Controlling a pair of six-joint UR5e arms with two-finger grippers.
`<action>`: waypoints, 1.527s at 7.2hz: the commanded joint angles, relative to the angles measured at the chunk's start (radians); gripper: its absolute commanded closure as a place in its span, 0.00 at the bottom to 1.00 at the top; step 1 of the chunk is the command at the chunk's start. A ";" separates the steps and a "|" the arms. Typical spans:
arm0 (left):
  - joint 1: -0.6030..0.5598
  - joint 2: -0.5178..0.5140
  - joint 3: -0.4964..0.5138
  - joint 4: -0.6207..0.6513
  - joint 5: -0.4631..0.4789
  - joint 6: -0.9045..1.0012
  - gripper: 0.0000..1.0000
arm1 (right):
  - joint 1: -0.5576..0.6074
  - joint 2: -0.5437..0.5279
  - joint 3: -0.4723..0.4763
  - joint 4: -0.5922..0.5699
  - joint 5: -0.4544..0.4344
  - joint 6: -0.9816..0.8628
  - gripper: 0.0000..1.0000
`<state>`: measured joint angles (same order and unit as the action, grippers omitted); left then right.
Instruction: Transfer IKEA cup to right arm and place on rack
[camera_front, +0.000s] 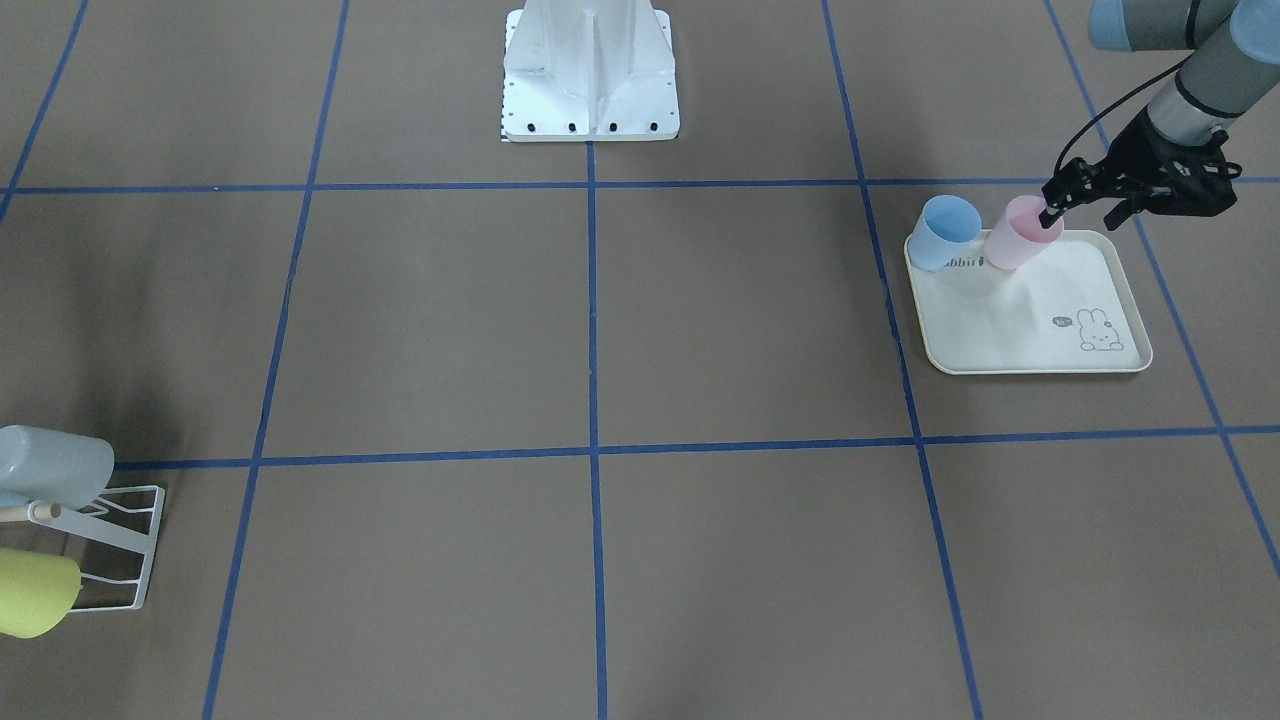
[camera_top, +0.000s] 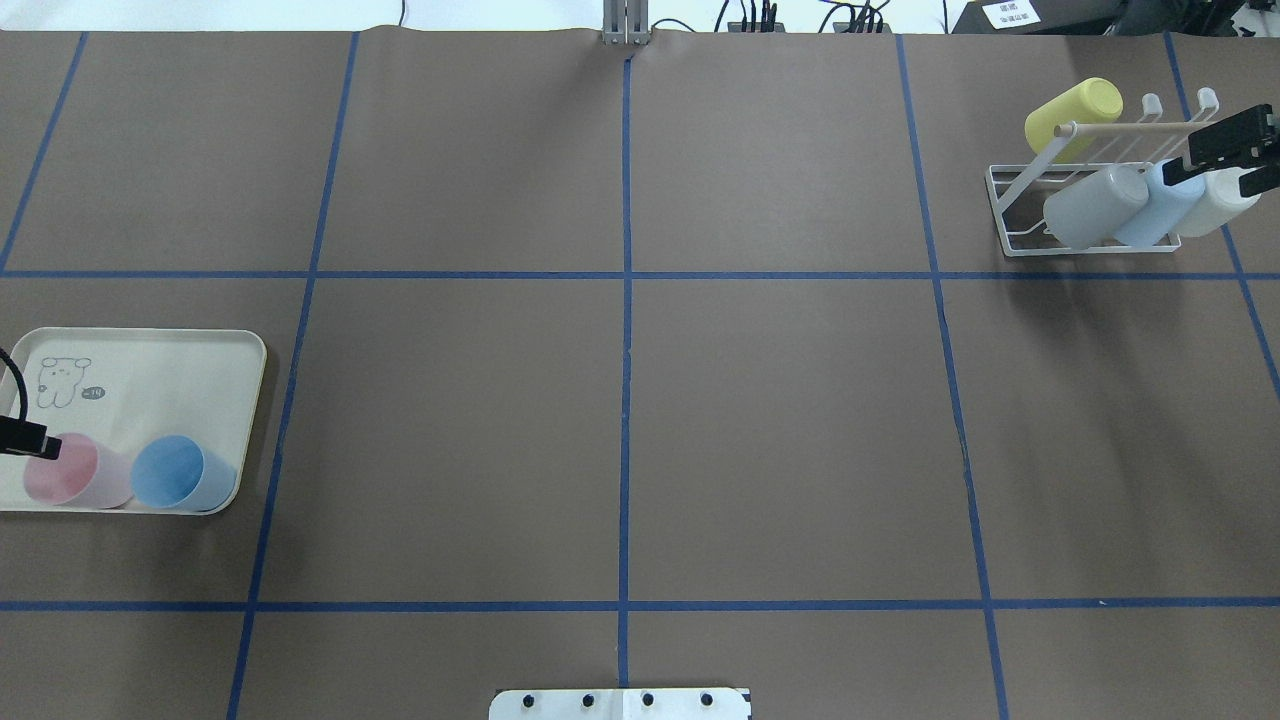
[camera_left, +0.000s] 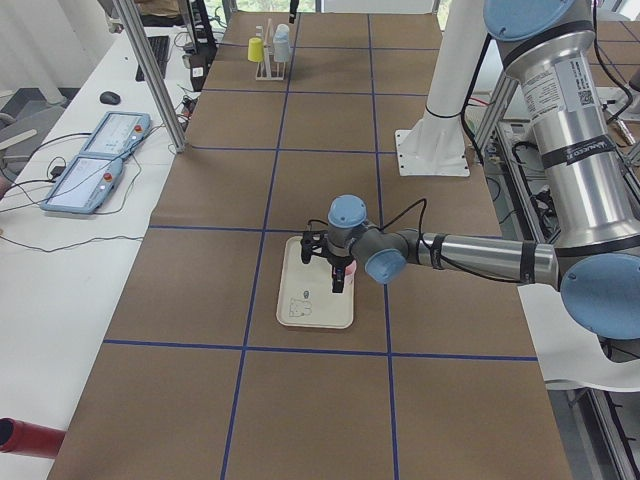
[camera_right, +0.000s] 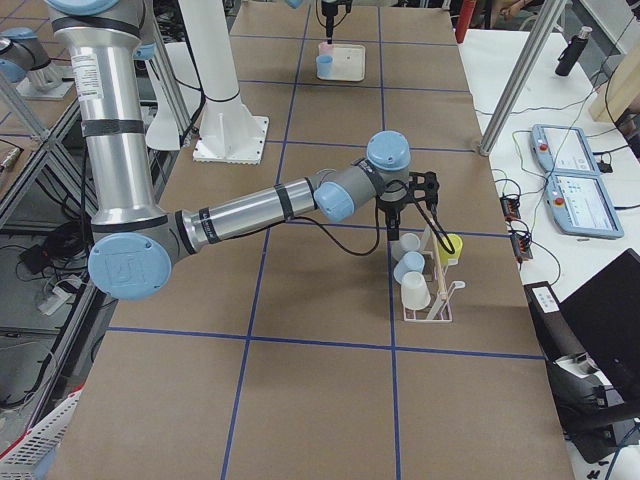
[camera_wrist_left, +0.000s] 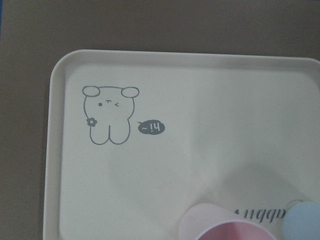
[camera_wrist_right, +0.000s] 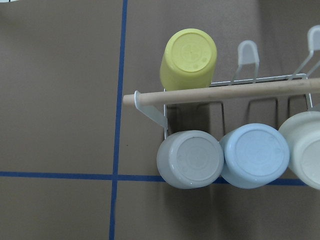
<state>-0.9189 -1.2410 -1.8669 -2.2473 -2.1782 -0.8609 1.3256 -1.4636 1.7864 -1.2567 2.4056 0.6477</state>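
Observation:
A pink cup (camera_front: 1017, 238) and a blue cup (camera_front: 945, 232) stand open side up at one end of a cream rabbit-print tray (camera_front: 1030, 320). My left gripper (camera_front: 1080, 215) is open at the pink cup, one fingertip (camera_top: 38, 442) at its rim and the other outside the wall. The left wrist view shows the pink cup's rim (camera_wrist_left: 220, 227) and part of the blue cup at its bottom edge. The white wire rack (camera_top: 1010, 215) with its wooden dowel (camera_wrist_right: 225, 92) stands at the far right. My right gripper (camera_top: 1225, 165) hovers open over the rack, holding nothing.
The rack carries a yellow cup (camera_top: 1072, 115), a grey cup (camera_top: 1095, 205), a light blue cup (camera_top: 1160, 205) and a cream cup (camera_top: 1215, 205). The robot's white base (camera_front: 590, 75) sits at the table's middle edge. Brown paper with blue tape lines covers the table between tray and rack.

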 joint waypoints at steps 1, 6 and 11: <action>0.026 -0.006 0.026 -0.002 -0.003 0.000 0.57 | 0.000 -0.003 0.002 0.000 0.004 0.001 0.00; -0.129 0.017 -0.035 0.003 -0.139 0.013 1.00 | 0.000 0.002 0.002 0.002 0.007 0.001 0.00; -0.258 -0.237 -0.100 -0.021 -0.265 -0.346 1.00 | -0.080 0.034 0.031 0.200 0.161 0.212 0.00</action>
<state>-1.1782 -1.3665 -1.9550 -2.2483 -2.4376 -1.0282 1.2727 -1.4341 1.8102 -1.1489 2.4851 0.7437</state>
